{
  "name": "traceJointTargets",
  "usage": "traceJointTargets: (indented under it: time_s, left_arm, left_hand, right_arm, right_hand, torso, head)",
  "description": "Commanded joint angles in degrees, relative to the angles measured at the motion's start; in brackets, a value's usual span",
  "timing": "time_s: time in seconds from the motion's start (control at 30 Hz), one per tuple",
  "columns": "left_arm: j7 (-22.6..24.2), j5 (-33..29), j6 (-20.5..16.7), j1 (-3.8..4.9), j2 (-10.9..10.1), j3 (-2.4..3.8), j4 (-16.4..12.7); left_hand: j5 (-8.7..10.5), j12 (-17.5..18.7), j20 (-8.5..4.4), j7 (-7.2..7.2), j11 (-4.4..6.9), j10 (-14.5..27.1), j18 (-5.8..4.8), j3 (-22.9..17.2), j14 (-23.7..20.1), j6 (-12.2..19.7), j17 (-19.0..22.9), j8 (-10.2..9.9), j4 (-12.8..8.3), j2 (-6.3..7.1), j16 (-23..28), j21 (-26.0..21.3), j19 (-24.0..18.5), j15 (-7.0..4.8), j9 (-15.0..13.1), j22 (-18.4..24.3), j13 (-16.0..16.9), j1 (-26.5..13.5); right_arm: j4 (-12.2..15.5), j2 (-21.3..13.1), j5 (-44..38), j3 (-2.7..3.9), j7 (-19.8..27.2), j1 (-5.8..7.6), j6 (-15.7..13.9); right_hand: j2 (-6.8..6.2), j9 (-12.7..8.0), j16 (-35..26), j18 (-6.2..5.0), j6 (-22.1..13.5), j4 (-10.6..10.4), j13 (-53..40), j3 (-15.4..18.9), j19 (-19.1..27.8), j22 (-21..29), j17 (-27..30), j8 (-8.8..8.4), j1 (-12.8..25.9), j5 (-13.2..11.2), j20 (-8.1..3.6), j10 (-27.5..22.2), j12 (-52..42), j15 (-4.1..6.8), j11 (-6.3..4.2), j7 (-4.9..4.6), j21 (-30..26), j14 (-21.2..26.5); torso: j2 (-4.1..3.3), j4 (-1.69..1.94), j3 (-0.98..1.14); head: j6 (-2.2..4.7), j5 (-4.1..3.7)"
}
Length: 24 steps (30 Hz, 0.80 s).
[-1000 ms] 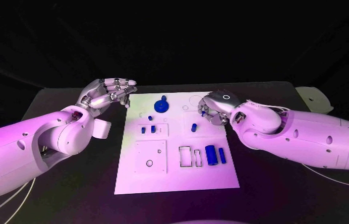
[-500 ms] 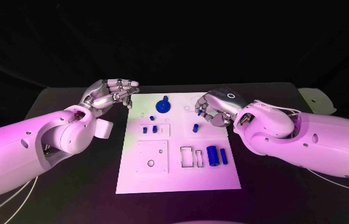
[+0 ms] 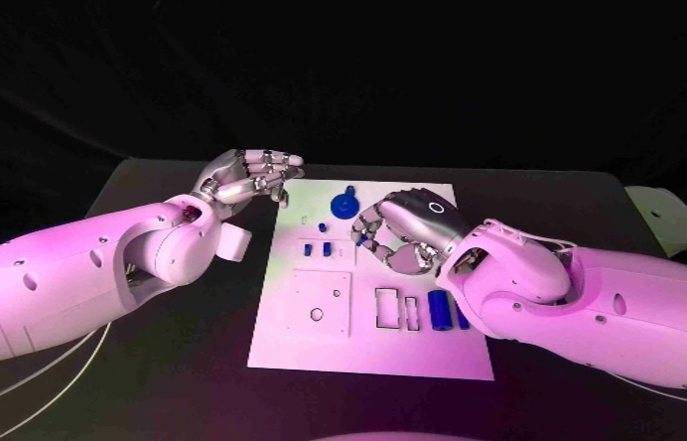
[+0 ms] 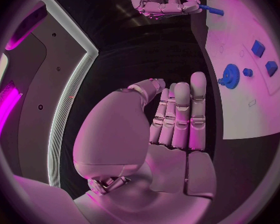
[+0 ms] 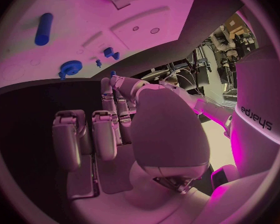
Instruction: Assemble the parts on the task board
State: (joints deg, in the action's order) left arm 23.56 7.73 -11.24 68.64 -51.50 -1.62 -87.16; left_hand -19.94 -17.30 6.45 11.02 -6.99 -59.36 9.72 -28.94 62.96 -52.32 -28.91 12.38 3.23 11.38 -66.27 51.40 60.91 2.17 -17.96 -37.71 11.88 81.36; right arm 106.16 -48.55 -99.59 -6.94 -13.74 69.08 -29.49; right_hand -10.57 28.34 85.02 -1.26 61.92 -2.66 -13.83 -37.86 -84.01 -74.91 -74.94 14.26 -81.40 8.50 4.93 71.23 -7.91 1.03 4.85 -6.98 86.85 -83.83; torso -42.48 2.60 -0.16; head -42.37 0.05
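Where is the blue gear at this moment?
In the head view, the blue gear sits on the far part of the task board, between the left hand and the right hand. Small blue parts lie just nearer.

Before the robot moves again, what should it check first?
1. Right hand holds the small blue peg: ok.
2. Left hand holds nothing, at the far left corner of the task board: ok.
3. Blue gear lies on the board, apart from both hands: ok.
4. Peg lined up with its hole: cannot tell.
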Motion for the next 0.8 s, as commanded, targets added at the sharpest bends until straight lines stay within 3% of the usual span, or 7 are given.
traceJointTargets:
  time_s: [0.03, 0.2, 0.53, 0.8]
  left_arm:
    - [0.00, -0.31, 1.24, -0.01, 0.40, 0.01, 0.12]
    - [-0.03, -0.31, 1.13, -0.01, 0.58, -0.02, 0.13]
    - [-0.02, -0.32, 0.87, 0.00, 0.52, -0.06, -0.01]
    - [0.10, -0.32, 0.74, 0.00, 0.48, -0.06, -0.12]
  left_hand:
    - [-0.27, -0.32, 0.52, 0.05, 0.06, 0.44, 0.83, 0.06, -0.47, 0.35, 0.09, -0.34, -0.31, 0.22, -0.04, -0.22, -0.03, 0.03, 0.09, 0.06, 0.06, -0.43]
    - [-0.27, -0.36, 0.54, 0.07, 0.03, 0.53, 0.83, 0.07, -0.51, 0.41, 0.11, -0.37, -0.32, 0.22, -0.05, -0.24, -0.04, 0.06, 0.10, 0.07, 0.07, -0.46]
    - [-0.27, -0.36, 0.54, 0.07, 0.03, 0.53, 0.83, 0.07, -0.51, 0.41, 0.11, -0.37, -0.32, 0.22, -0.05, -0.24, -0.04, 0.06, 0.10, 0.07, 0.07, -0.46]
    - [-0.28, -0.43, 0.57, 0.09, 0.01, 0.63, 0.83, 0.07, -0.54, 0.46, 0.13, -0.38, -0.34, 0.21, -0.07, -0.25, -0.06, 0.09, 0.11, 0.07, 0.10, -0.47]
  right_arm:
    - [-0.89, 1.82, 1.03, -0.22, 1.74, -1.13, -0.68]
    - [-2.59, 4.23, 1.54, -0.56, 2.32, -2.95, -0.42]
    - [-5.55, 6.42, 1.81, -0.96, 2.81, -5.92, 0.44]
    - [-6.41, 7.26, 1.70, -1.02, 2.56, -6.90, 2.00]
  right_hand:
    - [0.20, 0.09, -0.35, 0.53, 0.02, 0.23, -0.07, -0.10, -4.69, -13.49, -6.91, 0.21, 0.62, -0.13, -0.42, 1.65, 0.36, 0.31, -1.91, -0.14, 0.03, -4.17]
    - [0.21, 0.09, -0.40, 0.54, -0.02, 0.28, -0.07, -0.10, -4.70, -13.50, -6.85, 0.20, 0.64, -0.14, -0.42, 1.62, 0.41, 0.30, -1.90, -0.16, 0.06, -4.15]
    - [0.28, 0.14, -0.46, 0.51, -0.16, 0.41, -0.08, -0.09, -4.65, -13.45, -6.76, 0.14, 0.76, -0.18, -0.38, 1.50, 0.59, 0.25, -1.82, -0.24, -0.05, -4.14]
    - [0.33, 0.19, -0.50, 0.49, -0.25, 0.49, -0.11, 0.01, -4.61, -13.42, -6.71, 0.12, 0.94, -0.34, -0.34, 1.43, 0.73, 0.20, -1.77, -0.30, -0.13, -4.12]
  torso:
    - [-0.03, 0.01, 0.00]
    - [-0.13, -0.05, -0.03]
    - [-0.18, -0.13, 0.02]
    - [-0.18, -0.08, 0.07]
  head:
    - [-0.51, 2.04]
    - [-1.13, 3.85]
    - [-2.25, 5.20]
    - [-2.80, 5.61]
